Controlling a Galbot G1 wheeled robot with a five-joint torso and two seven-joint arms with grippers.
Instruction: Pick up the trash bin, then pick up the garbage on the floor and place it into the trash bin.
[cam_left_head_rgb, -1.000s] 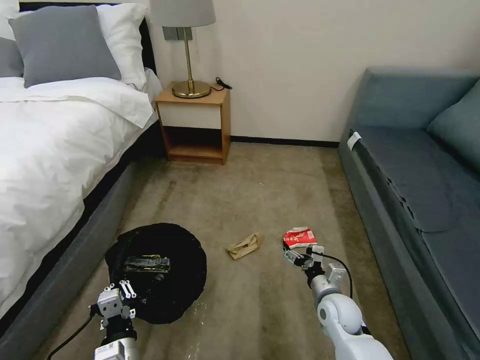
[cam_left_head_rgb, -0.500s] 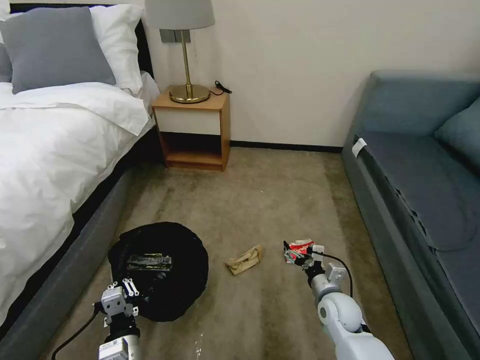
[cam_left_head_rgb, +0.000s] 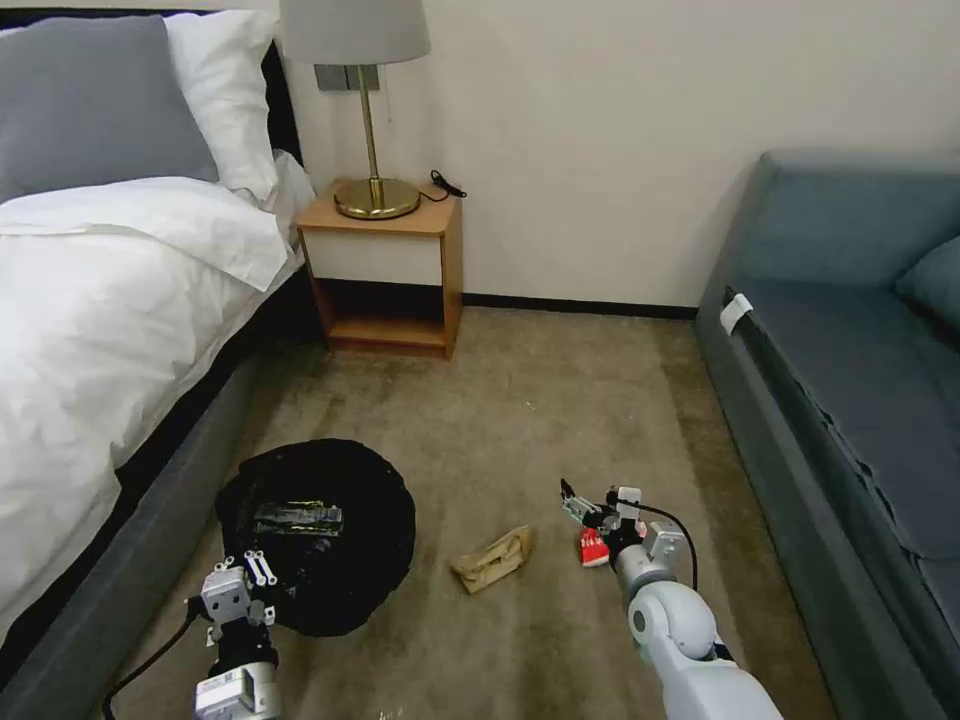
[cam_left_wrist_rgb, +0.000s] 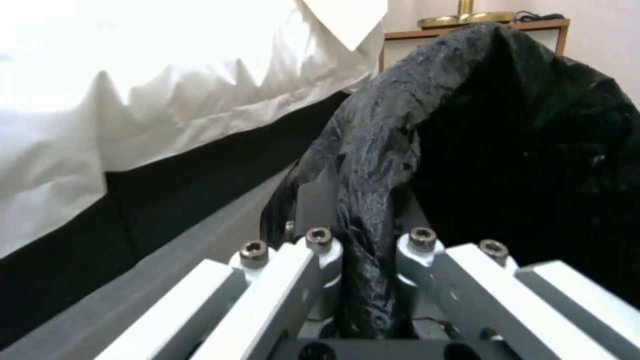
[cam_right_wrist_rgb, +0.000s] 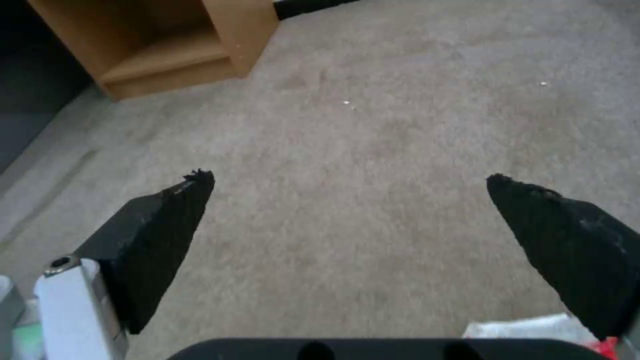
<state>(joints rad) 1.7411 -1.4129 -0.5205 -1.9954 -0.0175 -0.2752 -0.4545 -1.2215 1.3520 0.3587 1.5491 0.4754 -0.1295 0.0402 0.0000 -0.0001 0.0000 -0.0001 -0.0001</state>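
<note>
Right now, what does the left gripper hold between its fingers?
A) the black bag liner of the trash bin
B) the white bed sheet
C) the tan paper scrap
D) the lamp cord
A: in the left wrist view the left gripper is shut on a fold of the black bag liner at the rim of the trash bin.

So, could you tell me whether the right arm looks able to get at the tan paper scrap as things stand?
Probably yes. The right gripper is open, and bare carpet lies between it and the tan paper scrap. The red-and-white packet sits under that gripper.
</note>
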